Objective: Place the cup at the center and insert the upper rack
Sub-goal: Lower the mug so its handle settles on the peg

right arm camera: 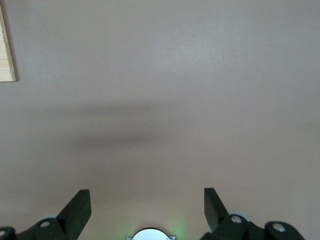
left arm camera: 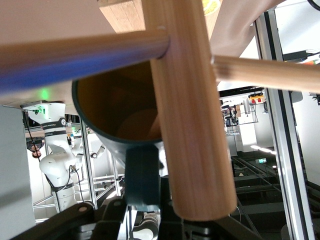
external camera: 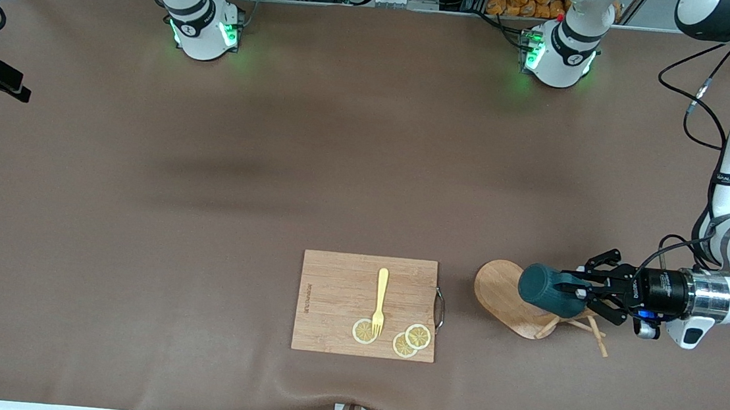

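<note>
Front view: left gripper [external camera: 576, 293] clenched on the cup [external camera: 549, 291], holding it on its side, up over the upper rack [external camera: 515, 299]. Rack standing upright on the table, toward the left arm's end, just beside the cutting board [external camera: 337, 295]. Fork [external camera: 380, 299] and lemon slices [external camera: 410, 340] on the board. Right gripper at the left edge here.

Left wrist view: cup's tan inside [left arm camera: 122, 107] close up, rack's post [left arm camera: 192, 120] crossing in front, maybe touching the rim.

Right wrist view: right gripper [right arm camera: 147, 207] spread wide over bare table, holding nothing, waiting.
</note>
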